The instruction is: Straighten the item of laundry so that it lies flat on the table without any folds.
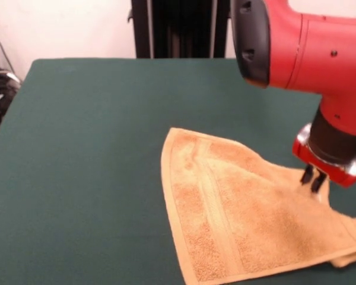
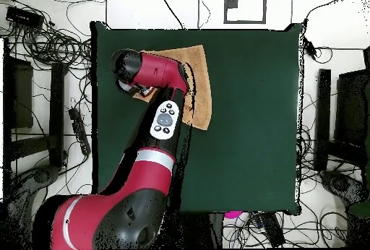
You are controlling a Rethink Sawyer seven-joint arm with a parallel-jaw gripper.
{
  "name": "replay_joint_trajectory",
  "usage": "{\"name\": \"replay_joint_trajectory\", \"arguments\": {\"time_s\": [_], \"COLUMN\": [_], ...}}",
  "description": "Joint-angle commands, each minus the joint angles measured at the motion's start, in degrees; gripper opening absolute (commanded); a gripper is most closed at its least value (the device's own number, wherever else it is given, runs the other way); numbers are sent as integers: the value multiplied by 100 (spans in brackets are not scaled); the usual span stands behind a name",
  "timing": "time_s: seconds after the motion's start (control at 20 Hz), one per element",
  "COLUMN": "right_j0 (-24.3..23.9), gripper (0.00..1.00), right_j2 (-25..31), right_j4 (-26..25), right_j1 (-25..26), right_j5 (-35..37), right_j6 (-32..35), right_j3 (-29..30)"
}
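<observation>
Front view – gripper (image 1: 314, 177) tips nearly together, pinching the towel's (image 1: 237, 219) raised edge; overhead hides them under the arm (image 2: 162, 74), showing the towel (image 2: 200, 81) near the table's (image 2: 253, 117) corner.

Red and black Sawyer arm

The arm (image 1: 308, 50) has glossy red shells with a black end cap and small dark screw holes. The wrist narrows to a black collar and a red ring with silver edges, above two thin dark fingertips of the gripper (image 1: 313, 178). From overhead, a white button pad, a pale grey band and a black base section show.
</observation>
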Motion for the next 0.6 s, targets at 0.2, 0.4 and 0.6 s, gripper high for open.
{"name": "replay_joint_trajectory", "arguments": {"time_s": [0.2,0.4,0.6], "right_j0": [376,276,173], "gripper": [0,0,0], "right_j2": [147,476,952], "right_j4": [-306,-122,153], "right_j1": [-1197,-1066,-731], "right_j5": [136,-569,-1501], "right_j6": [1103,1018,968], "right_j3": [2647,2830,2798]}}
